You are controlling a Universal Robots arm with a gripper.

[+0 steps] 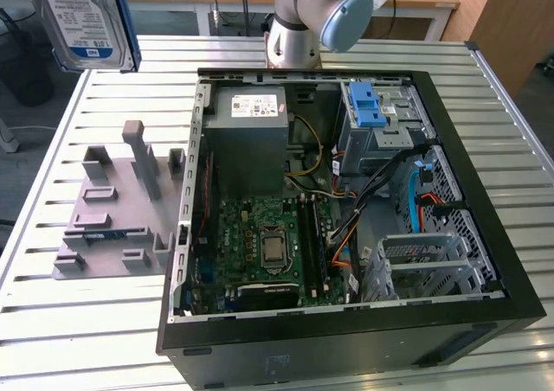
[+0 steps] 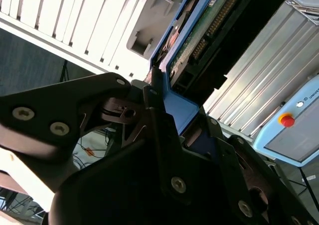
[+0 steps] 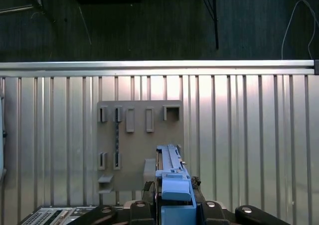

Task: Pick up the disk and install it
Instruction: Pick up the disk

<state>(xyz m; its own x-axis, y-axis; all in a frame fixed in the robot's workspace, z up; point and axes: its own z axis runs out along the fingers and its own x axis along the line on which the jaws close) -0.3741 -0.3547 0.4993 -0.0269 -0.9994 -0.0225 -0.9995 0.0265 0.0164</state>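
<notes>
Disk (image 1: 82, 19) clamped in end effector (image 3: 174, 207), clear above table (image 1: 86, 339)

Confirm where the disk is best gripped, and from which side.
Probably by the blue end bracket, coming end-on along the length of the disk: it juts out as a narrow tab, sparing the circuit board. The gripper is shut on it that way.

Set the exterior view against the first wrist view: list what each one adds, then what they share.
Exterior view: the open computer case with its motherboard and drive cage, plus the arm. First wrist view: the end effector shut on the disk at its blue end. Shared: the disk, the grey fixture plate and the slatted table.
</notes>
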